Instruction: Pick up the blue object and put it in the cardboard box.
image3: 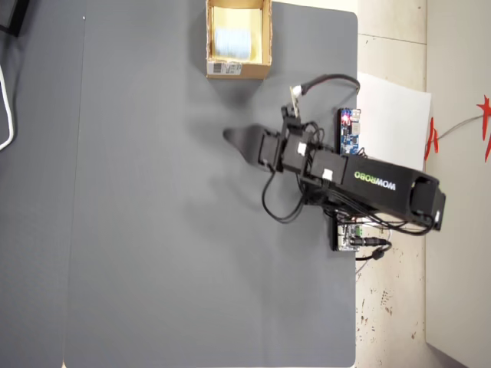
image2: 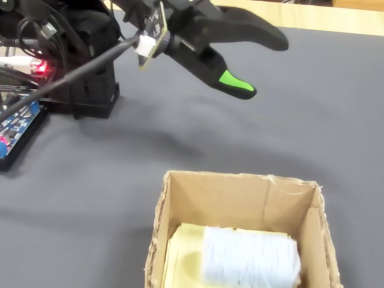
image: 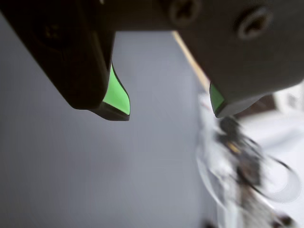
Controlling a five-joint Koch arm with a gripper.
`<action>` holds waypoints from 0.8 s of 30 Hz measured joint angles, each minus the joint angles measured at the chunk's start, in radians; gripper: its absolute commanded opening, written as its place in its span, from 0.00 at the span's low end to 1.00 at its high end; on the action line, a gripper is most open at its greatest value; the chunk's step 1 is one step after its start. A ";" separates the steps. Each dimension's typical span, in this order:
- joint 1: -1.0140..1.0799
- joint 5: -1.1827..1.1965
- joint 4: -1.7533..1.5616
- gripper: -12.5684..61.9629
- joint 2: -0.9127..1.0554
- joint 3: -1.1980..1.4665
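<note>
1. Overhead view, left part: a wide dark grey mat (image3: 153,230) covers the table and lies bare on this side.
2. Along the top edge of that view the cardboard box (image3: 265,38) stands on the mat, open upward, with a white printed label on its near outer wall. The blue object (image3: 232,43) lies inside it on the pale yellowish floor.
3. Right of the box and lower in the view, the gripper (image3: 234,138) hangs over bare mat, well apart from the box, its tip pointing left. The black arm (image3: 383,184) stretches off to the right past the mat's edge.
4. Just beside the arm a small blue circuit board (image3: 350,130) with lit red lights sits at the mat's right border.
5. In the fixed view the box's (image2: 240,198) open top fills the lower middle, and the pale block (image2: 249,258) rests inside against the far right part of its floor.
6. The wrist view shows both jaws with green pads (image: 116,92) set clearly apart, nothing between them, grey mat below and blurred cables and parts at the lower right.
</note>
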 measured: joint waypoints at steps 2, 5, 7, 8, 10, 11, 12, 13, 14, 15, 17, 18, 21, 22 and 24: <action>-0.028 0.008 -0.002 0.62 0.000 0.048; -0.048 0.008 -0.005 0.62 0.000 0.100; -0.061 0.008 -0.018 0.62 0.000 0.153; -0.067 0.008 -0.020 0.62 0.000 0.183; -0.072 0.008 -0.021 0.62 0.000 0.218; -0.075 0.008 -0.023 0.62 0.000 0.233; -0.084 0.008 -0.043 0.62 0.000 0.265; -0.087 0.011 -0.049 0.62 0.000 0.270; -0.097 0.014 -0.067 0.62 0.000 0.284; -0.106 0.015 -0.080 0.62 0.000 0.298; -0.126 0.015 -0.092 0.62 0.000 0.313; -0.129 0.015 -0.092 0.62 0.000 0.313; -0.130 0.015 -0.087 0.62 0.000 0.313; -0.130 0.017 -0.077 0.62 0.000 0.313; -0.130 0.020 -0.061 0.62 0.000 0.313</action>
